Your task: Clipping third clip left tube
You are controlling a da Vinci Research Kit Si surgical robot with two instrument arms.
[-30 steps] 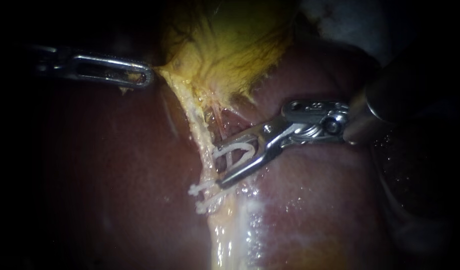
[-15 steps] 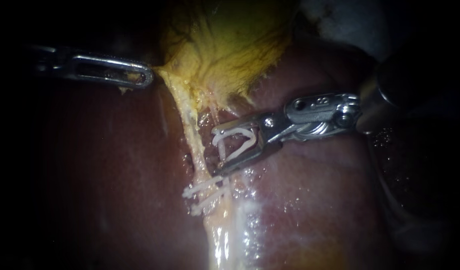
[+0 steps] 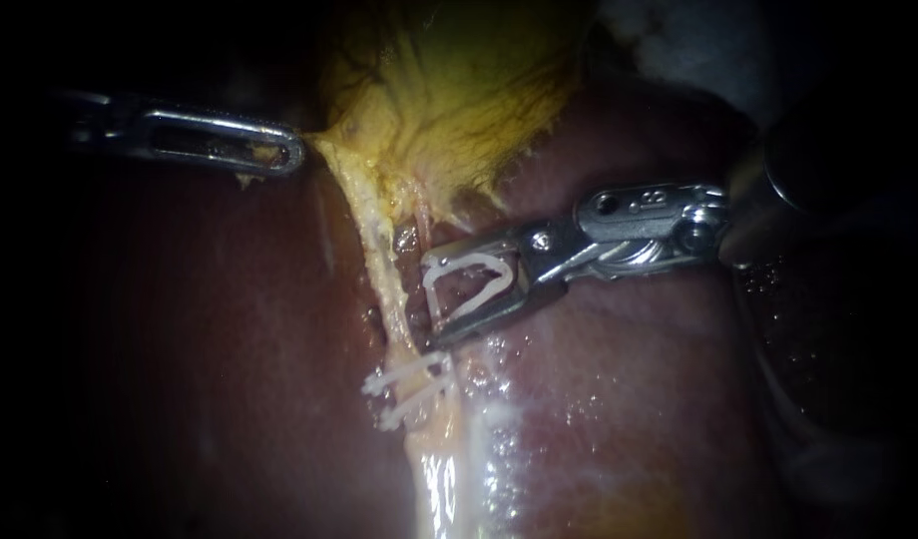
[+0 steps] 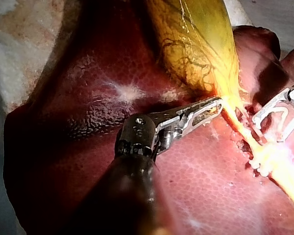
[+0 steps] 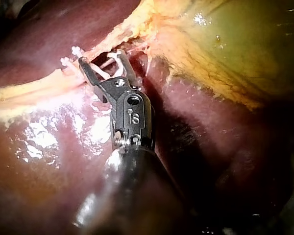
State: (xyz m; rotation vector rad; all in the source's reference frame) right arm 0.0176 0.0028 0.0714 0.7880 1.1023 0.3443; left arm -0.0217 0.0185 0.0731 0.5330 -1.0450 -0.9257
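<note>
Over the last second our right instrument (image 3: pixel 436 299) has slid up along the left tube (image 3: pixel 387 284), and its lower jaw now sits clear of the two set clips (image 3: pixel 409 384). Its jaws stand wide, carrying the open clip (image 3: pixel 479 296), whose mouth is just beside the tube, not yet around it. Our left instrument (image 3: pixel 295 152) pulls the gallbladder (image 3: pixel 459 90) neck taut, jaws closed on it. Bare tube remains above; the liver (image 3: pixel 619 399) lies close beneath.

text: "is" on the right instrument's wrist | labels: none | signs: none
</note>
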